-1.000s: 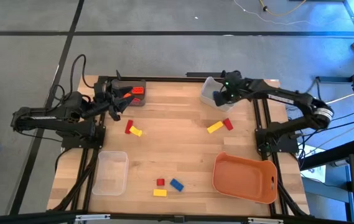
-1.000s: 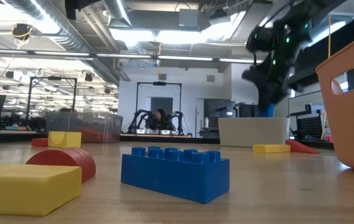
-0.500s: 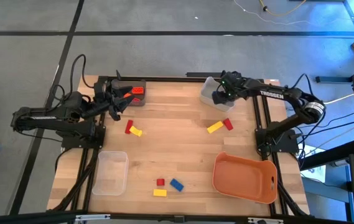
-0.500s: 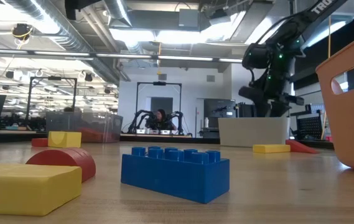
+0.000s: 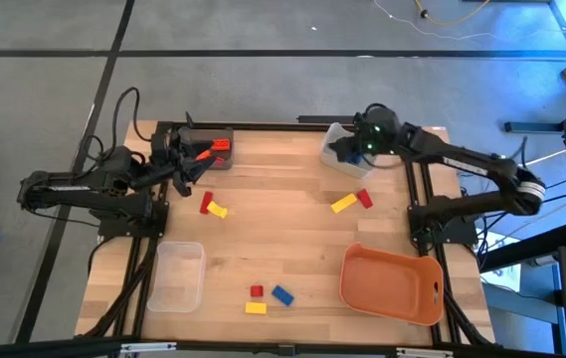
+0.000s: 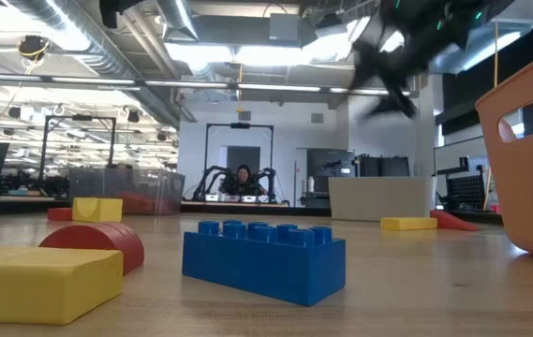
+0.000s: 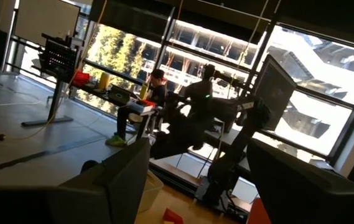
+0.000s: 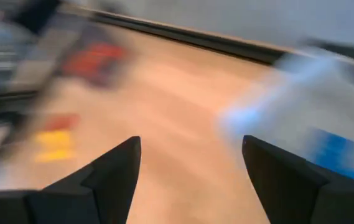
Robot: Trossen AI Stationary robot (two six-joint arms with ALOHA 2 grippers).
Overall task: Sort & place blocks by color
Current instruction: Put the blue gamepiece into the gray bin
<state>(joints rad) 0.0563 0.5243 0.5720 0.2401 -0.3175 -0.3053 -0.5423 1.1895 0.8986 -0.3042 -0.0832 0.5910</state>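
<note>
Above the clear bin (image 5: 340,151) at the desk's (image 5: 283,214) far edge, the right tool (image 5: 346,149) hangs released, fingers apart and empty.

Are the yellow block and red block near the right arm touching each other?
Touching: the high view shows the yellow block and red block meeting at one end, with no wood visible between them.

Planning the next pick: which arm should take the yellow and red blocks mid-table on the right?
Right. Its hand hovers open by the white bin, close to those blocks; the left hand sits across the table.
</note>
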